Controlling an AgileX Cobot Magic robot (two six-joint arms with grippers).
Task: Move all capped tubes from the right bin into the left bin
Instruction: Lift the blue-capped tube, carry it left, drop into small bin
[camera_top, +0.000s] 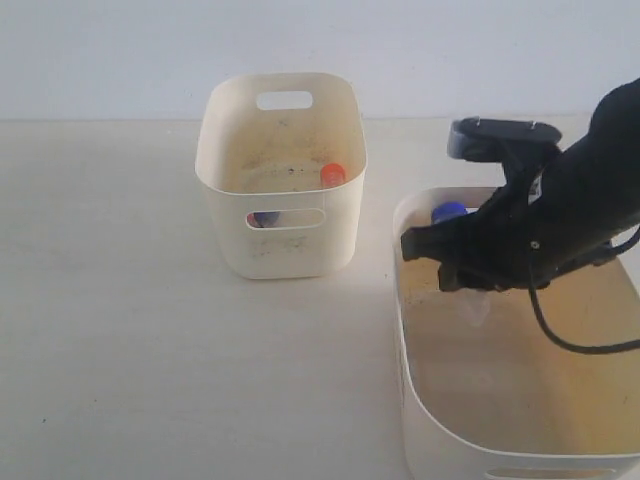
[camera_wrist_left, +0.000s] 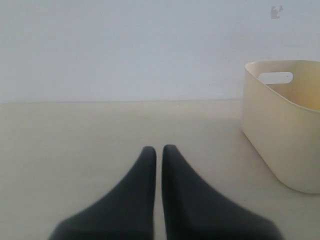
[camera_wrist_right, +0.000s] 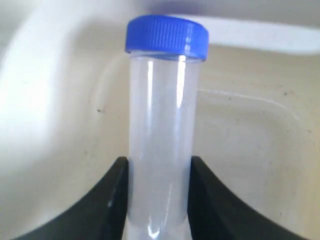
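The right hand (camera_wrist_right: 159, 167), partly open, clamps a slim clear plastic tube with blue screw cap (camera_wrist_right: 161, 125) over the wide shallow cream plastic tub (camera_top: 402, 340), nearer level than upright with the cap toward the tub's far end. The left hand (camera_wrist_left: 158, 150), fingers almost together, holds nothing above the tabletop (camera_wrist_left: 75, 130). The narrower, taller cream tub (camera_top: 280, 245) holds an orange-red-capped tube (camera_top: 333, 174) and a blue-capped tube (camera_top: 265, 218).

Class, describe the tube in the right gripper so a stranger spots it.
Find the wide, shallow cream bin on the right. At its far left corner the right gripper clamps a clear tube, blue-capped, the only one held.
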